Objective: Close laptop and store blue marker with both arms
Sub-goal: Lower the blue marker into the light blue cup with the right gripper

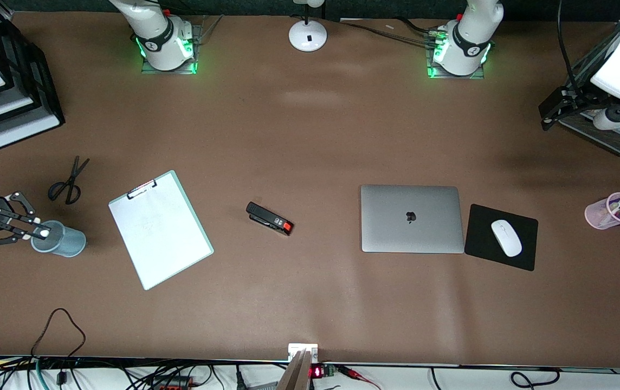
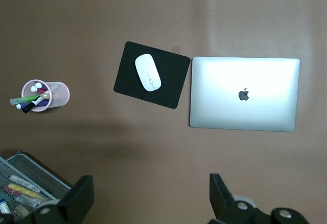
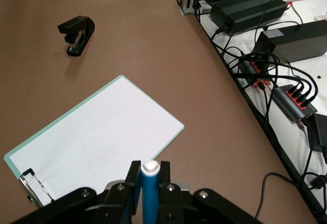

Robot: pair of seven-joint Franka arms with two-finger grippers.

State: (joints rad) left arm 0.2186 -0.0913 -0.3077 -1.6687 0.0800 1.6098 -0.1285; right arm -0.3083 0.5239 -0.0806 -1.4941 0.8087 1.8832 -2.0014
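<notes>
Laptop (image 1: pixel 412 218): one, lid shut, flat on the tabletop (image 1: pixel 310 135) beside one black mouse pad (image 1: pixel 501 236) carrying one white mouse (image 1: pixel 506 238). Clipboard (image 1: pixel 160 229): one, with open tabletop between it and the stapler (image 1: pixel 269 218). Blue marker (image 3: pixel 149 193): one, upright, clamped in the right end effector (image 1: pixel 39 232) over a grey-blue cup (image 1: pixel 59 238). Left end effector (image 2: pixel 150 198): fingers spread, holding nothing, above the table's end near a pink pen cup (image 1: pixel 612 210).
</notes>
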